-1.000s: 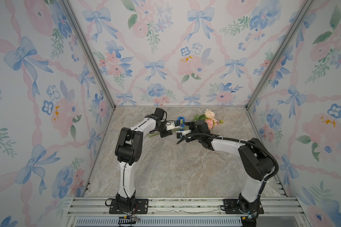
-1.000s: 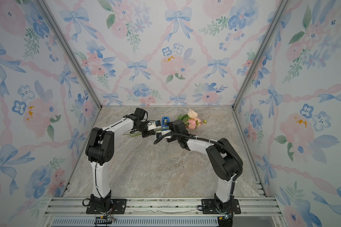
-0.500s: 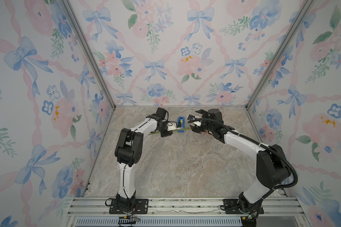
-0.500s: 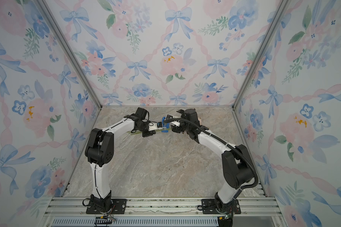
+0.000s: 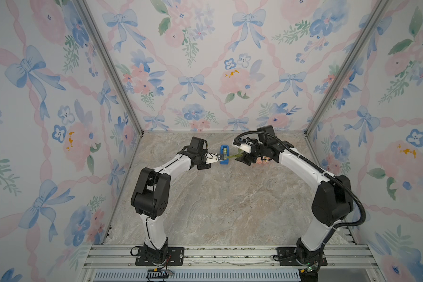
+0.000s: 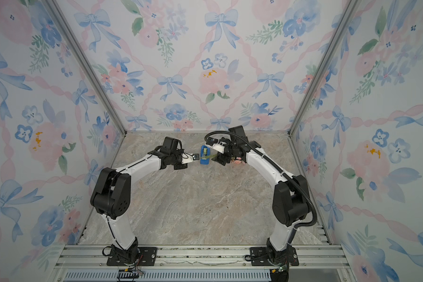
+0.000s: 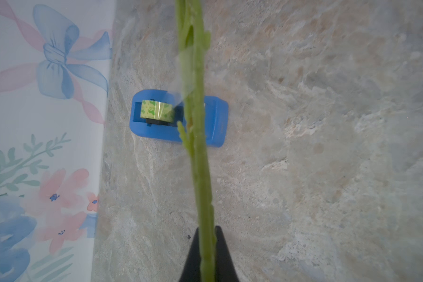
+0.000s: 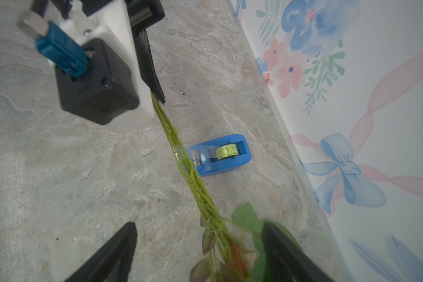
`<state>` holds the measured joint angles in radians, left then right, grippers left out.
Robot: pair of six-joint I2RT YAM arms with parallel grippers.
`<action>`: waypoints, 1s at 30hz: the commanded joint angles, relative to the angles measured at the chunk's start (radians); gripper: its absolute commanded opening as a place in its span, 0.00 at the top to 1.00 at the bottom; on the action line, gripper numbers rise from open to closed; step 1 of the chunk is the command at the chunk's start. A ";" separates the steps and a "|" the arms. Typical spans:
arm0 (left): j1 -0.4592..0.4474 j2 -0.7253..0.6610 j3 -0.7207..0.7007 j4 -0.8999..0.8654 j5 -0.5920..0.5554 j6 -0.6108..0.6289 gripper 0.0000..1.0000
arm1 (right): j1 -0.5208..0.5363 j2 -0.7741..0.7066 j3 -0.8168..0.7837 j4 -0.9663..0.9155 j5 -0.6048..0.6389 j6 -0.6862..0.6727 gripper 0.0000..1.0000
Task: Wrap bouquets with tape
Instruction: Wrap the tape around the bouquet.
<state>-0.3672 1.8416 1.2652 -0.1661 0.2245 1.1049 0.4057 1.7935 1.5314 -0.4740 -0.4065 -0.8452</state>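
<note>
The bouquet (image 8: 205,202) is held clear of the worktop (image 5: 205,207), near the back edge and about midway between the side edges. Its long axis is laid roughly parallel to that edge. The bare stem ends are clamped between the left fingers (image 7: 195,251), which are closed tight on them, and the leaves and pink blooms are turned toward the right edge.

The right fingers (image 8: 115,251) are spread wide and nothing is gripped by them. The leafy end is straddled, one finger on each side, with no contact that can be made out.

The blue tape dispenser (image 7: 156,131) is stood on the worktop under the stems, its own length set front to back, so it is crossed by them. A clear strip appears to be drawn from the roll (image 8: 226,151) up to the stems.

The coming move is judged to turn on this: the stems lie between the right fingers and run along their reach, so closing alone should suffice. The right arm is nearer the blooms, the left nearer the stem ends.
</note>
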 commanded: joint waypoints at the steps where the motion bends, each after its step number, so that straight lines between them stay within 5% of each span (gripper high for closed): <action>1: -0.024 -0.072 -0.074 0.176 0.067 0.054 1.00 | 0.004 0.034 0.057 -0.163 -0.056 -0.033 0.19; 8: -0.039 -0.180 -0.333 0.587 0.097 0.080 1.00 | 0.027 0.122 0.184 -0.310 -0.059 -0.075 0.29; 23: -0.075 -0.204 -0.467 0.835 -0.006 0.202 1.00 | 0.076 0.389 0.595 -0.678 -0.036 -0.141 0.38; 30: -0.082 -0.217 -0.499 0.895 -0.005 0.219 1.00 | 0.081 0.445 0.649 -0.740 -0.031 -0.157 0.42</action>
<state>-0.4282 1.6806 0.7757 0.6147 0.1490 1.3117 0.4797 2.2074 2.1445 -1.1339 -0.4374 -0.9878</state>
